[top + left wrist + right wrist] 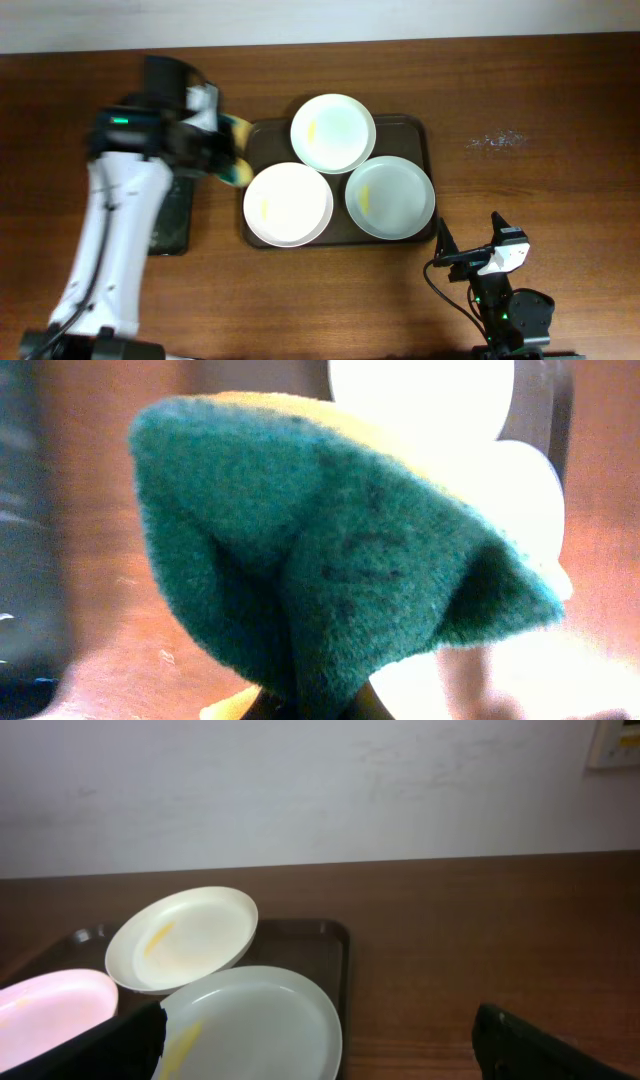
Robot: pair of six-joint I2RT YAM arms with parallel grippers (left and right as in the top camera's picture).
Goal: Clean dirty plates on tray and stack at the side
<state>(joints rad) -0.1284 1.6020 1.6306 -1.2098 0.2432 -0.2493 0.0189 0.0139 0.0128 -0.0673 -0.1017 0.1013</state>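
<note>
We see a brown wooden desk filling most of the overhead view, with a pale wall along its far edge. One brownish-grey tray lies mid-desk. One narrower black tray sits to its left, largely covered by the white left arm.

All three plates are on the brownish-grey tray, crowded against one another. Each carries a small yellowish smear. In the right wrist view the far plate sits tilted, its edge over the near one, and the third is washed out pink and cut off at the frame's left.

One sponge, green on one face and yellow on the other, is pinched in the left jaws at the tray's left rim. Whether it touches the rim we cannot tell. In the left wrist view the sponge covers the middle of the frame, hiding all but the tips of the jaws and blurring everything behind.

The right jaws stand spread and bare near the desk's front edge, just beside the tray's right corner.
</note>
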